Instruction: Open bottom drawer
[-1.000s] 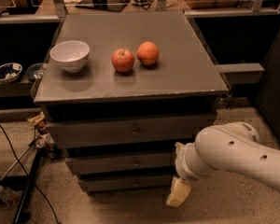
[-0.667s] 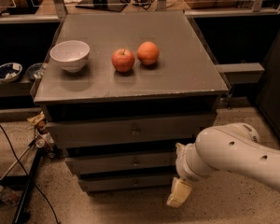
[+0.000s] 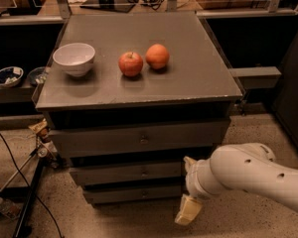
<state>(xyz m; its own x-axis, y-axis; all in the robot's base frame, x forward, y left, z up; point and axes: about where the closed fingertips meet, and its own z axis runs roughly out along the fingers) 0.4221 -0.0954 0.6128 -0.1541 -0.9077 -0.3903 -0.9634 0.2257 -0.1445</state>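
The arm (image 3: 248, 175) reaches in at the cabinet's (image 3: 139, 139) lower right front corner. There the gripper (image 3: 187, 186) has its two beige fingers (image 3: 188, 210) spread, one high and one low, just beside the right end of the drawers. The bottom drawer (image 3: 131, 194) is the lowest front of the cabinet, closed under the middle drawer (image 3: 124, 173) and top drawer (image 3: 139, 139). On the cabinet top, toward its front, sit a white bowl (image 3: 74, 59), an apple (image 3: 131, 64) and an orange (image 3: 157, 56).

Hidden behind the gripper (image 3: 187, 188), low at the cabinet's (image 3: 139, 140) right front: the bottom drawer (image 3: 131, 194) right end; cut off rightward, the arm (image 3: 258, 175).
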